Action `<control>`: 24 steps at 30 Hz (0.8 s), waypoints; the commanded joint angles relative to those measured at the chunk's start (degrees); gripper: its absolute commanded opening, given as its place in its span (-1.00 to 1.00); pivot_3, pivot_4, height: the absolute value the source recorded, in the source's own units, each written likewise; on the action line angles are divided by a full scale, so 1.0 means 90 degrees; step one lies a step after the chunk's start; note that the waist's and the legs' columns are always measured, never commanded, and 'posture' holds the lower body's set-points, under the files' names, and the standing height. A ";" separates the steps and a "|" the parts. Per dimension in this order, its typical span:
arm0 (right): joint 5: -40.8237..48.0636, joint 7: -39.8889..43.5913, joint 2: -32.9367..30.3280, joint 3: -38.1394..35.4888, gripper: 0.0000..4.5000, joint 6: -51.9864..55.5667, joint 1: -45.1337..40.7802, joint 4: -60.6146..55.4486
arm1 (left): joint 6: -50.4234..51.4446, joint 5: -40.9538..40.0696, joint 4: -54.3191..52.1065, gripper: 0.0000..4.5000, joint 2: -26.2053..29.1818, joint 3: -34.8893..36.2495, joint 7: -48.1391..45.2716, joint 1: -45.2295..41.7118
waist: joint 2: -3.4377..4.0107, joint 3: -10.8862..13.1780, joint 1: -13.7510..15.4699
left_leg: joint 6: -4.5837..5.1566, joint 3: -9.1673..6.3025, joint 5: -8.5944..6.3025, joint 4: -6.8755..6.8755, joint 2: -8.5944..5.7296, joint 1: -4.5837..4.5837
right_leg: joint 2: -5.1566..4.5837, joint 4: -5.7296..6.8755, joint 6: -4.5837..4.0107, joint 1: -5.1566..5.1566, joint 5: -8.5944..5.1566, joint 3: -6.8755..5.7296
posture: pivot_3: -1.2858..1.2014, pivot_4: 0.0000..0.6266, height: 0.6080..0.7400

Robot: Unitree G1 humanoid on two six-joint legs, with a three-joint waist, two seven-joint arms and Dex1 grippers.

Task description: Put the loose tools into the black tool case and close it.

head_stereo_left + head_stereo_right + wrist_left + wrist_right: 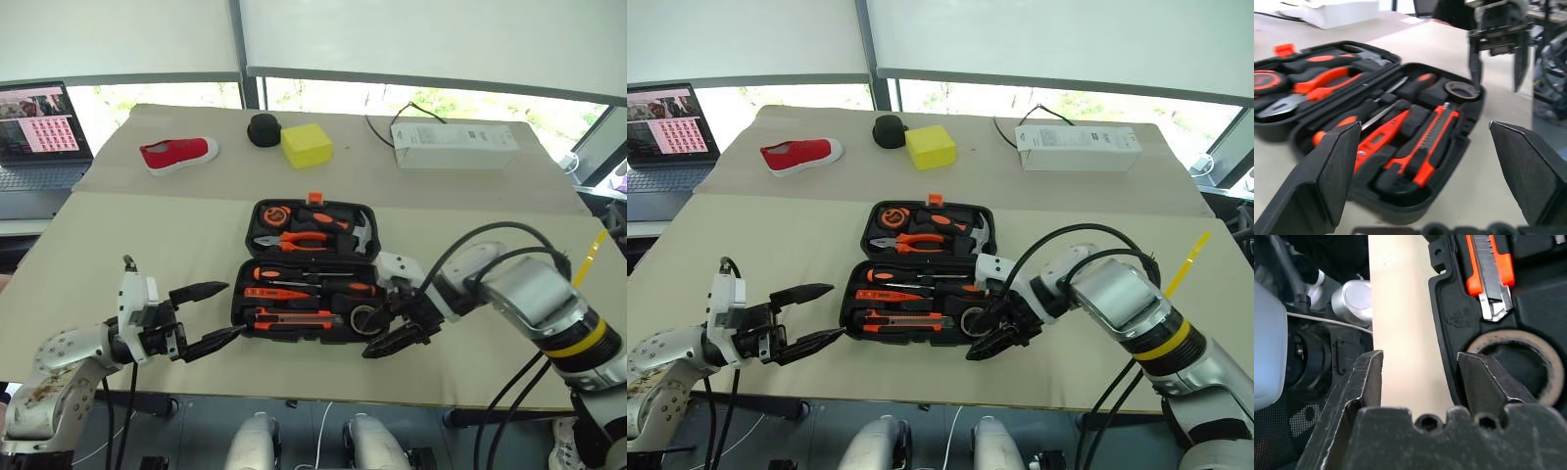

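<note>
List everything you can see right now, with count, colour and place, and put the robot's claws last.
tool case: 1, black, open at the table's middle.
screwdrivers: 2, black-orange, in the near half.
tester screwdriver: 1, orange, in the near half.
utility knife: 1, orange-black, near half, front slot.
tape roll: 1, dark, near half's right corner.
pliers: 1, orange-handled, far half.
tape measure: 1, orange-black, far half.
hammer: 1, far half.
shoe: 1, red, far left.
round object: 1, black, far side.
block: 1, yellow, far side.
box: 1, white, far right.
laptop: 1, far left.
left claw: open, left of the case.
right claw: open, at the case's right corner.
</note>
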 commanded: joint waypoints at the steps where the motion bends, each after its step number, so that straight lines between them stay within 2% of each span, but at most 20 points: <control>1: 0.0686 0.0238 -0.0162 -0.1307 0.19 -0.0209 0.0376 0.0366 | 0.0161 -0.0166 0.0345 1.00 -0.0008 0.0564 0.0458 -0.0175 | 0.0000 0.0000 -0.0005 | 0.0000 -0.0002 0.0000 0.0000 0.0000 0.0001 | 0.0000 0.0000 0.0000 0.0001 0.0000 0.0000 | 0.03 -0.52 1.00; 3: 0.0787 0.0105 0.0030 -0.2039 -0.04 -0.0812 0.0912 0.0780 | 0.0248 -0.0052 0.0932 0.77 -0.0034 0.0748 0.0888 -0.0540 | -0.0009 -0.0002 0.0050 | 0.0000 -0.0007 0.0000 -0.0001 -0.0002 0.0002 | 0.0001 -0.0001 0.0000 0.0006 0.0000 -0.0004 | 0.03 -0.52 1.00; 4: 0.0722 -0.0219 0.0270 -0.2419 -0.12 -0.1202 0.1105 0.1070 | 0.0238 0.0065 0.1227 0.69 -0.0025 0.0792 0.1060 -0.0730 | -0.0017 -0.0001 0.0064 | 0.0000 -0.0006 0.0000 0.0001 -0.0004 0.0005 | 0.0003 -0.0002 0.0000 0.0016 0.0000 -0.0019 | 0.03 -0.52 1.00; 6: 0.0283 -0.1048 0.0830 -0.3111 -0.44 -0.2568 0.1408 0.1864 | 0.0180 0.0487 0.1806 0.35 -0.0010 0.0519 0.1337 -0.1226 | -0.0023 -0.0001 0.0062 | 0.0000 -0.0001 0.0000 0.0005 0.0000 0.0013 | 0.0008 -0.0004 -0.0001 0.0033 0.0000 -0.0026 | 0.03 -0.52 1.00; 8: -0.0163 -0.1443 0.1053 -0.3274 -0.73 -0.3461 0.1555 0.2347 | 0.0088 0.0781 0.2126 0.04 -0.0049 0.0260 0.1425 -0.1545 | -0.0019 0.0001 0.0055 | 0.0000 0.0002 0.0000 0.0014 -0.0005 0.0019 | 0.0007 -0.0004 0.0000 0.0047 0.0001 -0.0026 | 0.03 -0.52 1.00; 10: -0.0749 -0.1526 0.1136 -0.2992 -1.00 -0.4458 0.1594 0.2730 | 0.0092 0.0890 0.2360 -0.27 -0.0236 0.0045 0.1469 -0.1846 | -0.0018 0.0002 0.0039 | 0.0000 0.0012 0.0000 0.0017 -0.0008 0.0018 | 0.0003 -0.0004 0.0007 0.0047 0.0004 -0.0021 | 0.03 -0.52 1.00; 14: -0.1646 -0.1935 0.1555 -0.2521 -1.00 -0.5987 0.1392 0.3591 | -0.0035 0.1329 0.2913 -0.91 -0.0686 -0.0570 0.1537 -0.2552 | -0.0019 0.0002 0.0031 | -0.0001 0.0014 0.0001 0.0019 -0.0007 0.0017 | 0.0005 -0.0006 0.0009 0.0049 0.0006 -0.0023 | 0.03 -0.52 1.00; 15: -0.1773 -0.2012 0.1685 -0.2409 -1.00 -0.6123 0.1318 0.3695 | -0.0073 0.1489 0.3045 -0.97 -0.0786 -0.0774 0.1557 -0.2742 | -0.0019 0.0002 0.0022 | -0.0001 0.0014 0.0001 0.0019 -0.0007 0.0018 | 0.0005 -0.0003 0.0008 0.0050 0.0006 -0.0022 | 0.03 -0.52 1.00; 21: -0.1584 -0.1629 0.2079 -0.2104 -1.00 -0.5869 0.1214 0.3470 | -0.0314 0.2029 0.3569 -0.97 -0.1091 -0.1447 0.1395 -0.3256 | -0.0017 0.0003 -0.0040 | -0.0003 0.0013 0.0001 0.0016 -0.0007 0.0015 | 0.0008 0.0000 0.0007 0.0044 0.0006 -0.0017 | 0.03 -0.52 1.00; 23: -0.1639 -0.1590 0.2088 -0.2059 -1.00 -0.5899 0.1204 0.3494 | -0.0258 0.2092 0.3611 -0.97 -0.1144 -0.1580 0.1332 -0.3328 | -0.0017 0.0003 -0.0047 | -0.0002 0.0014 0.0001 0.0016 -0.0006 0.0015 | 0.0007 -0.0002 0.0007 0.0044 0.0007 -0.0016 | 0.03 -0.52 1.00; 24: -0.1541 -0.1437 0.2092 -0.2046 -1.00 -0.5891 0.1260 0.3373 | 0.0145 0.2042 0.3503 -0.97 -0.1173 -0.1640 0.1419 -0.3384 | -0.0017 0.0003 -0.0046 | -0.0002 0.0014 0.0001 0.0016 -0.0006 0.0015 | 0.0007 -0.0002 0.0007 0.0044 0.0007 -0.0016 | 0.03 -0.52 1.00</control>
